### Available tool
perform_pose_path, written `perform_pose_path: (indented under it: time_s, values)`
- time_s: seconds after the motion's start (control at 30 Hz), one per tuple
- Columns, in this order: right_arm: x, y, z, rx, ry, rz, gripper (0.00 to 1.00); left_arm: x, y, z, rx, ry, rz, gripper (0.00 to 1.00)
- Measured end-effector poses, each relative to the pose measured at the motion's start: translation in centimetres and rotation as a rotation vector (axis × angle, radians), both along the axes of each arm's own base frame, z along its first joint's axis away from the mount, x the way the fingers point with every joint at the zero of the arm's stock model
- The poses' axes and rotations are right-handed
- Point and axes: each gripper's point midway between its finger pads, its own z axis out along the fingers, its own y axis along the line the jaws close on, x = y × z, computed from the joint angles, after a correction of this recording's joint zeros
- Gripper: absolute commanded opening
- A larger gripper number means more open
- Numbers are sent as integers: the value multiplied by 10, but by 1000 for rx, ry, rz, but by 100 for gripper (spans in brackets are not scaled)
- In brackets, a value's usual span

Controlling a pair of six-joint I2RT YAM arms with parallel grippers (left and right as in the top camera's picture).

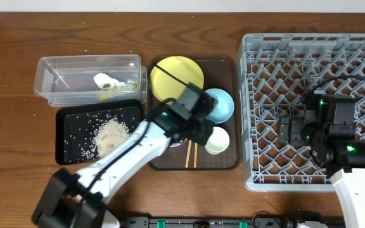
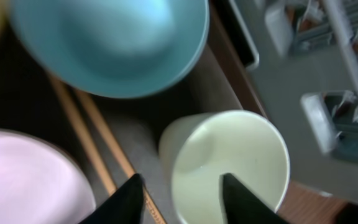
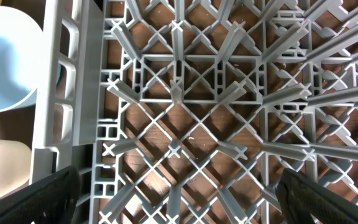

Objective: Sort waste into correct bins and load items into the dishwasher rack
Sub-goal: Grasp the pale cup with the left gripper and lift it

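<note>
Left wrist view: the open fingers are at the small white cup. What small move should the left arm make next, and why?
Probably close the left gripper on the small white cup. Its open jaws seem to straddle the cup's wall, one finger inside and one outside, so closing should pinch the wall for lifting off the brown tray.

The overhead camera looks straight down from well above, taking in the brown serving tray (image 1: 225, 71) and the dishwasher rack (image 1: 315, 57). My left wrist camera peers down past my left gripper (image 2: 180, 182), very close on the small white cup (image 2: 235, 155), with the light blue bowl (image 2: 110, 43) just ahead. My right wrist camera faces down past my right gripper (image 3: 179, 194) into the rack, catching that bowl and cup to the gripper's left.
</note>
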Motion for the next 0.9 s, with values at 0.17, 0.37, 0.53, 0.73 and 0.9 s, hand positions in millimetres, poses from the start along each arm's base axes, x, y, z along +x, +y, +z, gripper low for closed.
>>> perform_pose_path:
  time_s: [0.17, 0.37, 0.53, 0.73, 0.9]
  values:
    - [-2, 0, -1, 0, 7, 0, 99, -11, -6, -24, 41, 59, -22, 11]
    - [-2, 0, -1, 0, 8, 0, 99, -11, -3, -32, 56, 82, -15, 6]
    - [-1, 0, -1, 0, 6, 0, 99, -3, 5, -29, 52, 79, 13, 6]
    - [8, 0, 5, -1, -39, 0, 99, 28, 27, 12, -53, 17, 157, 6]
    - [24, 2, 18, 12, -122, 1, 99, 73, 62, 78, -302, -57, 358, 6]
